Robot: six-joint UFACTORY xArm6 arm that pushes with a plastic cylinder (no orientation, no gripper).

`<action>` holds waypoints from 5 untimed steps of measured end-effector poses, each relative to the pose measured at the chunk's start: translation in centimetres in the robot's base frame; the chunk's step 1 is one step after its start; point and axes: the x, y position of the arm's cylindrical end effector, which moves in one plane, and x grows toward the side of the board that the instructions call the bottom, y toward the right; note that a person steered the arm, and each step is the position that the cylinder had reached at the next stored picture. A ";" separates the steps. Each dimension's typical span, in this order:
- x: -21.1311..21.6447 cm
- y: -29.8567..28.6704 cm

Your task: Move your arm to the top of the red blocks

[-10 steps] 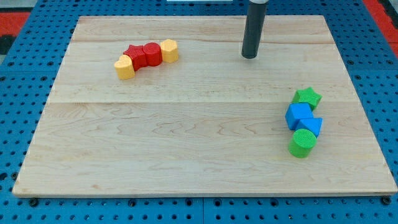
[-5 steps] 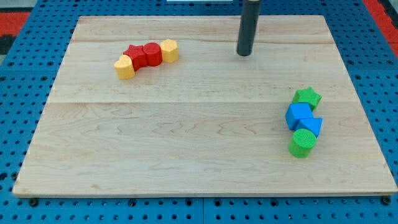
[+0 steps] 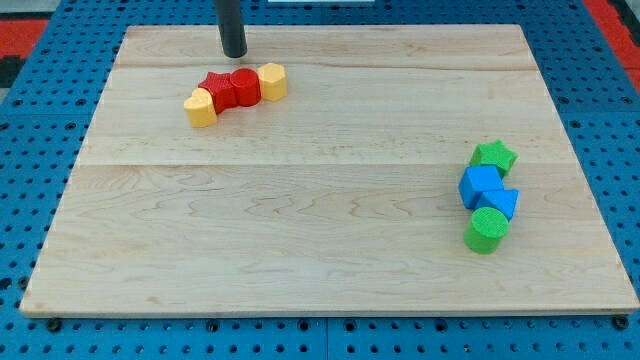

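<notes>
Two red blocks sit side by side at the view's upper left: a red star-like block (image 3: 216,88) and a red cylinder (image 3: 244,86). A yellow block (image 3: 201,108) touches them on the left and another yellow block (image 3: 273,81) on the right, forming one slanted row. My tip (image 3: 234,54) stands on the wooden board just above the red blocks, a small gap away, not touching them.
At the view's right sits a cluster: a green star (image 3: 494,157), a blue cube (image 3: 481,186), a blue block (image 3: 503,204) and a green cylinder (image 3: 487,230). The wooden board (image 3: 300,230) lies on a blue pegboard.
My tip has slid far to the view's left and slightly up, from the board's upper middle to just above the red blocks. No block has moved.
</notes>
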 end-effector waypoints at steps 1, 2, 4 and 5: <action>0.0 -0.2; -0.1 -0.3; 0.7 -0.3; 0.7 -0.3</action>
